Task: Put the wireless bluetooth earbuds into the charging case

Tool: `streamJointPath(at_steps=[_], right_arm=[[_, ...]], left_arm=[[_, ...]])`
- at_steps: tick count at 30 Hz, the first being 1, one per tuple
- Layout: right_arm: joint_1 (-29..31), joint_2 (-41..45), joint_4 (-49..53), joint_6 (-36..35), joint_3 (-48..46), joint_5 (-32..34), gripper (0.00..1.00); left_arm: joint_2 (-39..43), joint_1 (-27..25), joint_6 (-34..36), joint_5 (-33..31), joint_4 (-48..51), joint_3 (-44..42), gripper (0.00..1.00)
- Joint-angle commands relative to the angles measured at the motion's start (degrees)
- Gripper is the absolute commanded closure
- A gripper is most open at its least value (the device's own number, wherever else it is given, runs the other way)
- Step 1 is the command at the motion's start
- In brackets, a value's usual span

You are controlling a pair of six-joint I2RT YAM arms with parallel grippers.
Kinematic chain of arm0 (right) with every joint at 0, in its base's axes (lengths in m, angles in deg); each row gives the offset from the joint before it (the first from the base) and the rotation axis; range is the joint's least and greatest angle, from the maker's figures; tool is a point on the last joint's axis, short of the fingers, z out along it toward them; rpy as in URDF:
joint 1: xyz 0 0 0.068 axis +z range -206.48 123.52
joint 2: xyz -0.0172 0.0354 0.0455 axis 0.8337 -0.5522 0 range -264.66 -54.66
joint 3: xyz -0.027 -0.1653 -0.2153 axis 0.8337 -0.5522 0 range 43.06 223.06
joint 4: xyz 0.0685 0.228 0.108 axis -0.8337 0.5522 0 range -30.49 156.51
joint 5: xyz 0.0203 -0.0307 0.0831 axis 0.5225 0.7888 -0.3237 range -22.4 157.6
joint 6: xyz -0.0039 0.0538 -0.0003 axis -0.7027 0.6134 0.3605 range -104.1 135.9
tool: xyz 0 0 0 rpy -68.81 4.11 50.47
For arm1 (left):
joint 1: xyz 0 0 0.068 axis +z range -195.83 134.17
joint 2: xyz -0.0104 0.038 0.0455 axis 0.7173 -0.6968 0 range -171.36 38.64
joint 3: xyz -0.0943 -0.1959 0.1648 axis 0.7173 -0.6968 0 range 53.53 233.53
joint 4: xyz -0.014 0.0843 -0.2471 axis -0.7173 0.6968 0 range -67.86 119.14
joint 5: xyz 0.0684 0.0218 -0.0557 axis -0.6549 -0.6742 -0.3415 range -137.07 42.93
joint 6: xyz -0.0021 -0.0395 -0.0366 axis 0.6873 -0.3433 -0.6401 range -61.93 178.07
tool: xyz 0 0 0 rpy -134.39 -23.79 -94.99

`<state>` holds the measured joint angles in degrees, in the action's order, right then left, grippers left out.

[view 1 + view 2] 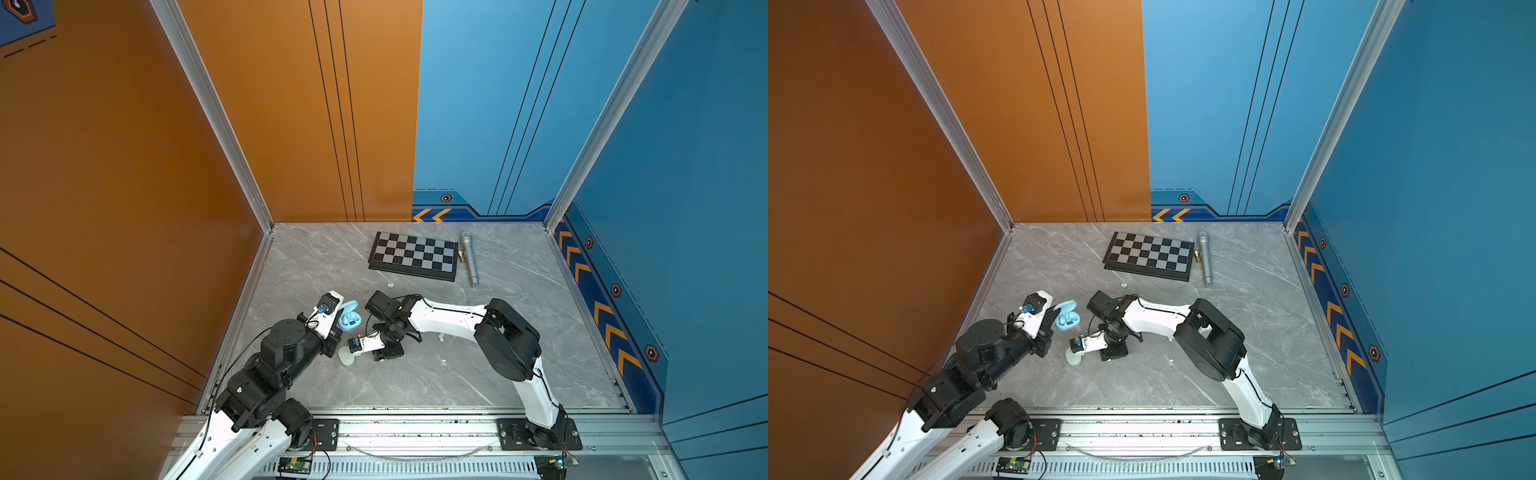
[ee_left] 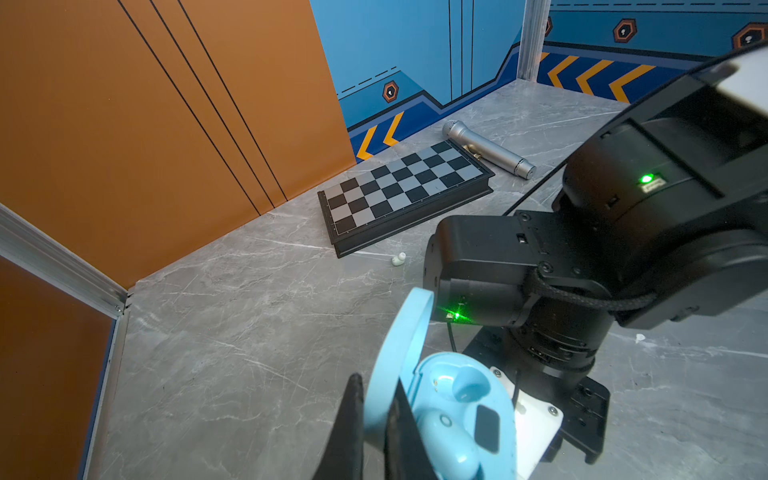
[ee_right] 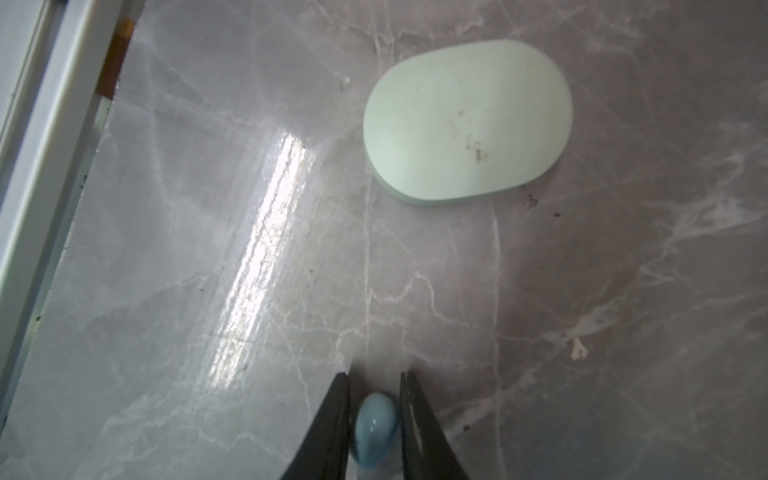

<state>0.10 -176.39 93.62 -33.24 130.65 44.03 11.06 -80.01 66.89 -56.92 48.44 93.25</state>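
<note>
Glossy light-blue bean-shaped earbud [image 3: 375,428]

A robotics lab test cell is shown. A marble-patterned tabletop [image 1: 436,374] is enclosed by an orange wall panel [image 1: 291,104] and a blue wall panel [image 1: 465,104] set between aluminium posts [image 1: 210,108]. Two robot arms [image 1: 449,318] are bolted to an aluminium rail [image 1: 415,434] along the lower edge.

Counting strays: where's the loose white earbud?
In both top views the white earbud lies on the table by the near left corner of the chessboard, beyond the blue case.
</note>
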Motion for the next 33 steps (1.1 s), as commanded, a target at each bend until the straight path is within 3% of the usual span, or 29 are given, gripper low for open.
streamJointPath(at_steps=[1,9,22,27,28,31,33], right_arm=[[-0.2,0.2,1.9,0.5,-0.2,2.0,0.81],[-0.5,2.5,1.8,1.5,-2.0,3.2,0.96],[-8.4,15.8,-2.9,11.0,-11.6,5.6,0.95],[-13.4,21.2,-8.6,26.2,-12.7,9.0,0.90],[-14.7,22.1,-9.3,29.4,-12.3,9.9,0.82],[-19.5,23.8,-9.3,41.9,-10.0,14.7,0.81],[-23.5,23.8,-6.5,48.5,-7.5,14.0,0.80]], left_arm=[[-0.5,0.8,0.6,1.5,-2.9,1.3,1.00],[-2.7,1.0,0.4,2.5,-5.9,0.7,1.00],[-10.3,1.2,-1.0,5.7,-19.2,-1.3,1.00],[-12.5,1.0,-1.8,6.1,-21.6,-1.1,1.00],[-12.8,1.0,-1.9,6.1,-21.8,-1.1,1.00],[-13.8,1.0,-2.0,6.4,-22.7,-0.8,1.00],[-14.6,0.8,-1.9,6.7,-22.9,-0.5,1.00]])
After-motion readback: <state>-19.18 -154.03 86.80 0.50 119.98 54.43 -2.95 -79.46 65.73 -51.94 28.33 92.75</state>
